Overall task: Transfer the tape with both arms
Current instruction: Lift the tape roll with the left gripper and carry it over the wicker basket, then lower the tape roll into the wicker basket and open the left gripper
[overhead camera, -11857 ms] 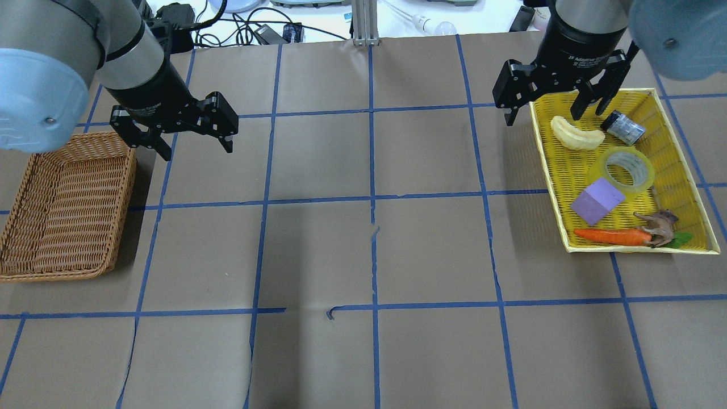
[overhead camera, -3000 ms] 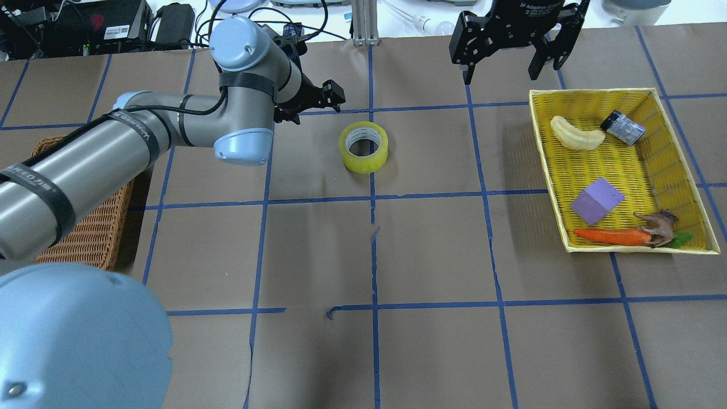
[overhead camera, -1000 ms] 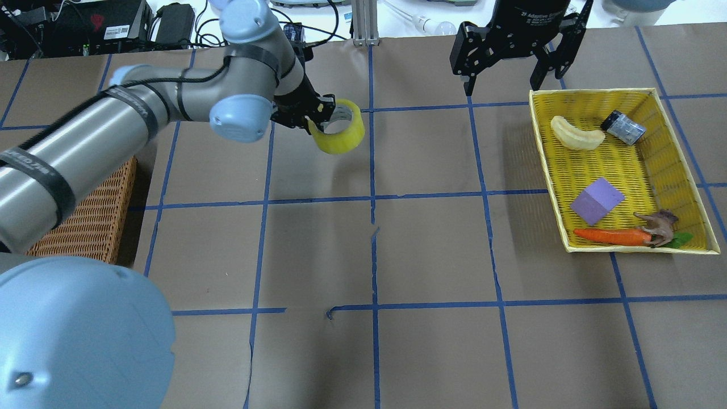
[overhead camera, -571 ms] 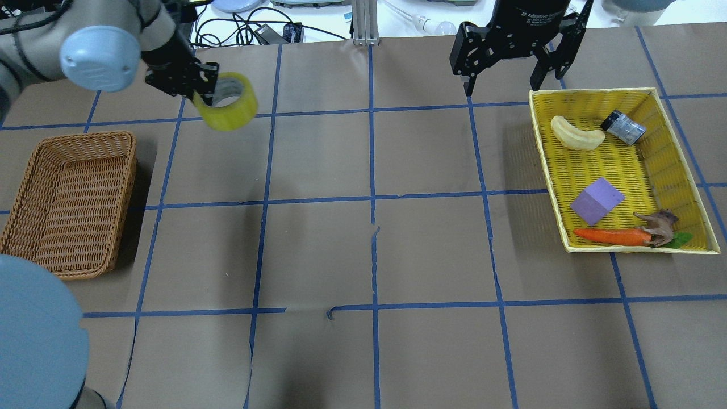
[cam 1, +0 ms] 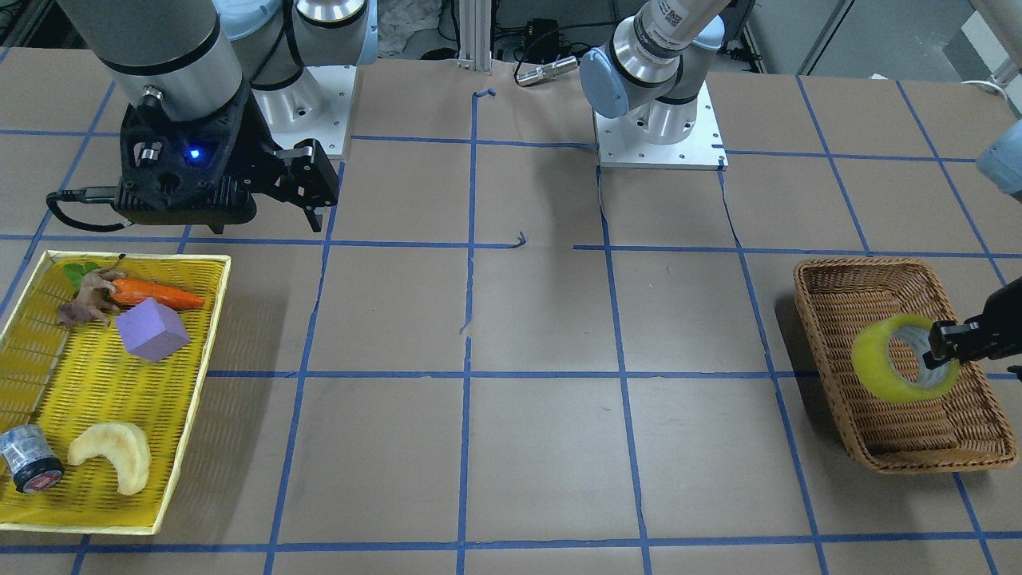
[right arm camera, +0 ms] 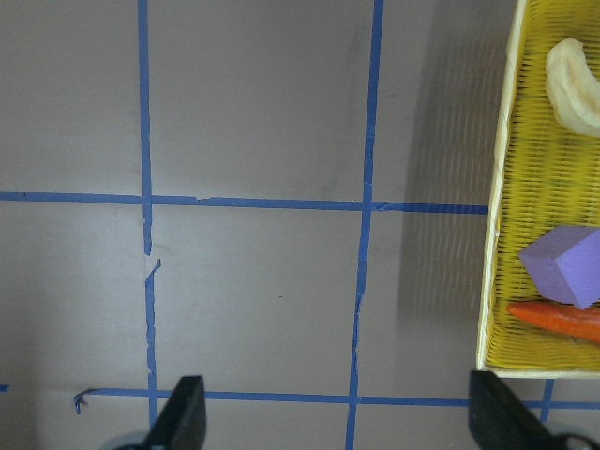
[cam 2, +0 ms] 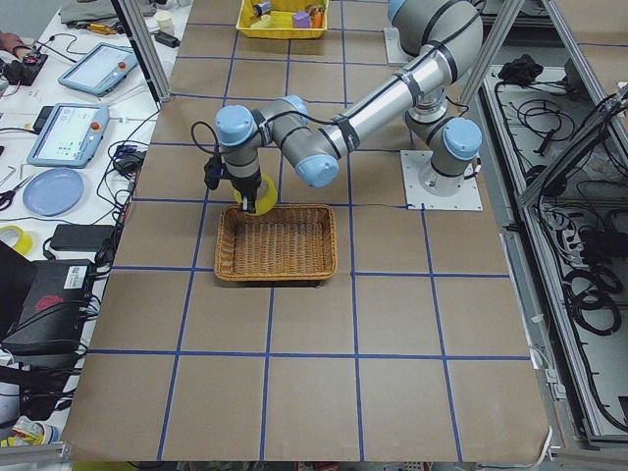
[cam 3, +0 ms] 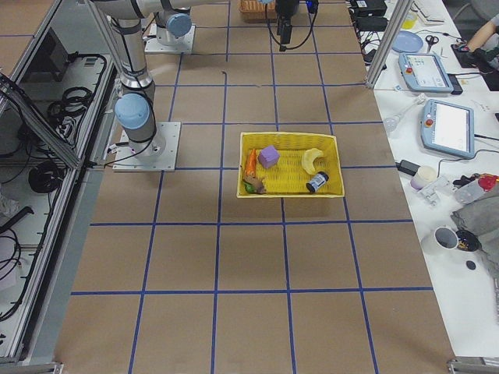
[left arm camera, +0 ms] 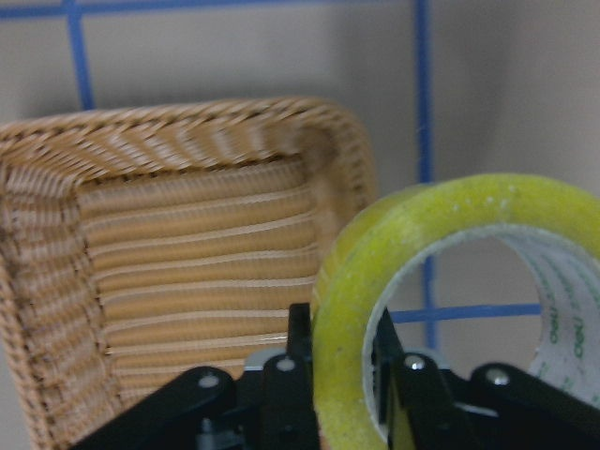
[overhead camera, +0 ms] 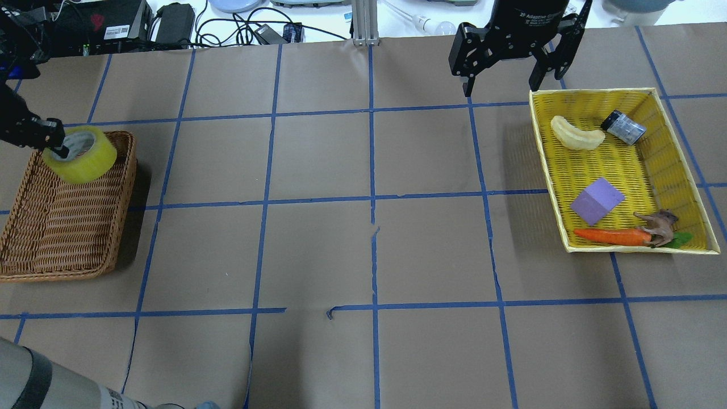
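The tape (overhead camera: 85, 160), a yellowish ring with a whitish core, hangs tilted over the far end of the wicker basket (overhead camera: 120, 227). My left gripper (overhead camera: 57, 143) is shut on the tape's wall, one finger inside the ring. It shows the same way in the front view, tape (cam 1: 878, 361) and left gripper (cam 1: 940, 351), and in the left wrist view, tape (left arm camera: 349, 281) and left gripper (left arm camera: 342, 370), with the basket (left arm camera: 187, 127) below. My right gripper (overhead camera: 501, 86) is open and empty, above the table beside the yellow tray's (overhead camera: 544, 165) far left corner.
The yellow tray holds a pale banana piece (overhead camera: 576, 134), a small jar with a dark lid, a purple cube (overhead camera: 596, 200), a carrot (overhead camera: 610, 236) and a toy animal (overhead camera: 659, 225). Cables and devices (overhead camera: 170, 25) lie beyond the table's far edge.
My left arm has carried the tape from the table's middle leftward to above the wicker basket. The right gripper has stayed open near the tray.
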Controlling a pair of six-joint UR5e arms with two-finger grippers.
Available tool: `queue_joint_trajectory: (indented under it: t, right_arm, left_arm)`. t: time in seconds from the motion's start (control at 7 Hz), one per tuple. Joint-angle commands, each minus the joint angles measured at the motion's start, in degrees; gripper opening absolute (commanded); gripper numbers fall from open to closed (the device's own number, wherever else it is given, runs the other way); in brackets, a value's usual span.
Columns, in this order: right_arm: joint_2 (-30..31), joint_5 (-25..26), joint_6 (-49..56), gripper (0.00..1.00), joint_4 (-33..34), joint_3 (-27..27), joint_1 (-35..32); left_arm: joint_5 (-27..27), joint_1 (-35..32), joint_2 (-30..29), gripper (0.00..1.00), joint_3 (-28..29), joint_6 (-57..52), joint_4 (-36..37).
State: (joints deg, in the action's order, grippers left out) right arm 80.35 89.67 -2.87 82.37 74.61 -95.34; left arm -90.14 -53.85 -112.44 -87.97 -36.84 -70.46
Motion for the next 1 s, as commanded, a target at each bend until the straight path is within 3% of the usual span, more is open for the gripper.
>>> queue_joint_trajectory:
  t: [0.0,0.29,0.43,0.57,0.86]
  right_arm:
    - [0.1,0.1,0.0,1.00,0.1,0.4,0.0]
    - [0.2,0.0,0.1,1.00,0.1,0.4,0.0]
    - [0.2,0.0,0.1,1.00,0.1,0.4,0.0]
    - [0.2,0.0,0.1,1.00,0.1,0.4,0.0]
    - [0.2,-0.1,0.1,1.00,0.1,0.5,0.0]
  left_arm:
    - [0.5,4.6,-1.2,0.00,-2.8,-0.8,0.3]
    - [-0.1,5.2,-2.5,0.00,-3.8,-1.3,3.2]
    - [0.0,5.2,-2.9,0.29,-3.7,-0.8,3.2]
    - [-0.2,5.1,-2.1,0.99,-3.6,-0.3,3.2]
    - [-0.4,4.2,1.8,1.00,-2.7,-0.2,0.6]
